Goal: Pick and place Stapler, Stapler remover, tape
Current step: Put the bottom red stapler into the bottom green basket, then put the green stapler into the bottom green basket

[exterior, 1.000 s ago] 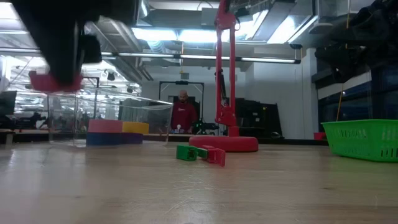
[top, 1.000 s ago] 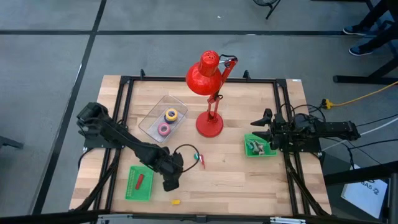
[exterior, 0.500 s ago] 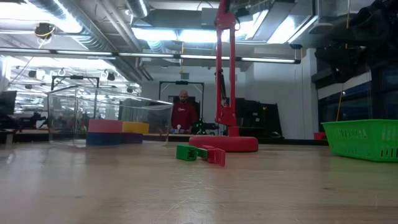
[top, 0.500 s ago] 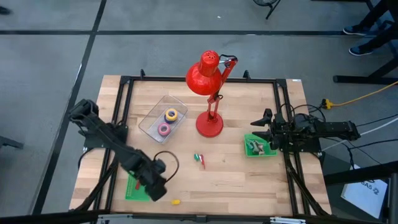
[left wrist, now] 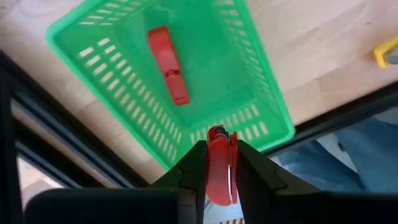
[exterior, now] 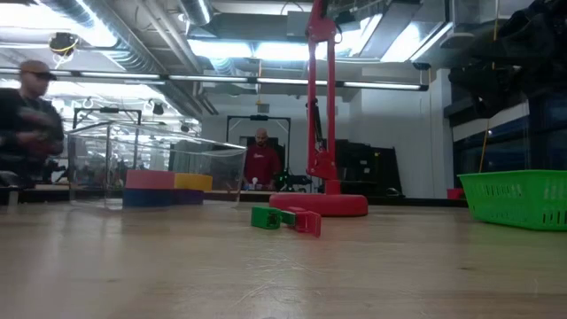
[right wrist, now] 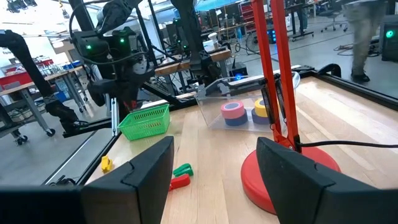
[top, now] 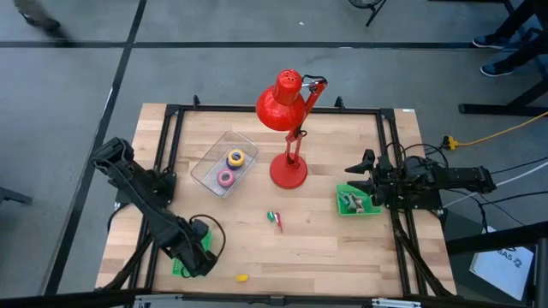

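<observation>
My left gripper (top: 195, 255) points down over the green basket (left wrist: 93, 56) at the table's near left and is shut on a small red stapler (left wrist: 219, 163). Another red stapler (left wrist: 168, 65) lies on the basket's floor. A green and a red stapler remover (top: 275, 219) lie on the wood near the middle. Yellow and pink tape rolls (top: 230, 167) sit in a clear box (top: 205, 171). My right gripper (right wrist: 214, 180) waits open at the right edge, beside a second green basket (top: 355, 202). My left gripper pinches the small red stapler between its two fingers (left wrist: 193, 163), which come from above and point down. The stapler's end (left wrist: 217, 133) sticks out past the fingertips. It hangs lifted clear above the basket's near rim.
A red desk lamp (top: 288, 128) stands on its round base behind the middle. A small yellow piece (top: 242, 278) lies by the near edge. Black frame rails (top: 167, 145) run along the table's sides. People show in the room beyond the table.
My left gripper has swung from the near middle of the table toward the near left corner, rising a little and rolling its wrist, and now stands over the green basket. It has kept the red stapler between its fingers.
</observation>
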`<state>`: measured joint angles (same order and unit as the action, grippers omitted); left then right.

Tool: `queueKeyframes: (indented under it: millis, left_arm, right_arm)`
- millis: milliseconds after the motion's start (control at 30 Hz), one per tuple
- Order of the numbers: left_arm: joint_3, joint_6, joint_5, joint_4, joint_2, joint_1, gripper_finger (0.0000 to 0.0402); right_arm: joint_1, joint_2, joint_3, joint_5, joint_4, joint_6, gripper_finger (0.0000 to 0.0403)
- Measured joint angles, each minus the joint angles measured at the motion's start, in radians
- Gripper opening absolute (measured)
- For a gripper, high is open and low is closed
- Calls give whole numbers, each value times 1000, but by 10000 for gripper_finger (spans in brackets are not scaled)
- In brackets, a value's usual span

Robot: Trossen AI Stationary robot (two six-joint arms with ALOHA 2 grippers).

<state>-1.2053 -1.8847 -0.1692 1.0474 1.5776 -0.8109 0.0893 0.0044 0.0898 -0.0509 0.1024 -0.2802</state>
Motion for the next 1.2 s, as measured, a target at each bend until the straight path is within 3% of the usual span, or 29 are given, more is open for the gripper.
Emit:
queueKeyframes:
  millis: [300, 933, 1200]
  left_arm:
    - [1, -14, 36, 11, 0, 2, 74]
    - [3, 110, 27, 56, 0, 116, 187]
    - [-15, 192, 54, 52, 0, 193, 187]
  right_arm:
    - [0, 0, 0, 0, 0, 0, 232]
    - [0, 0, 0, 0, 0, 0, 232]
    - [0, 0, 0, 0, 0, 0, 232]
